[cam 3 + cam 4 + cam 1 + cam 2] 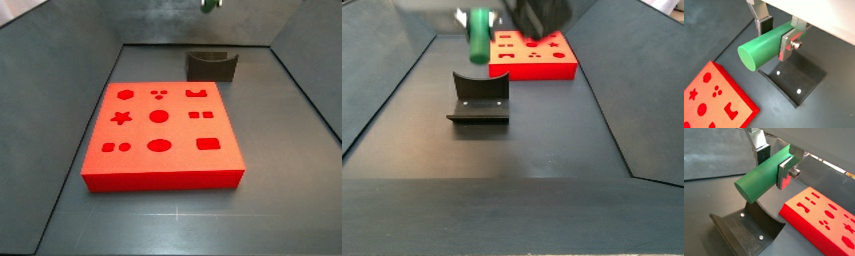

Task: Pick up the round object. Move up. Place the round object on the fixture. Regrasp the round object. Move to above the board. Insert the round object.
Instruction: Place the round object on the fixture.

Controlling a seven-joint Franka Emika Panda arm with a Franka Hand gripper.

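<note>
Green peg (763, 49) sits clamped crosswise between the gripper's (777, 33) silver fingers (789, 44), closed on its rear half so its round face juts clear, held in the air above the fixture (478, 99), beside the red board (162, 134).

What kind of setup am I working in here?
Likely a lab test cell for peg insertion: a walled dark-grey bin holding a red board with shaped cutouts and a fixture, with the gripper holding a green peg above it.
</note>
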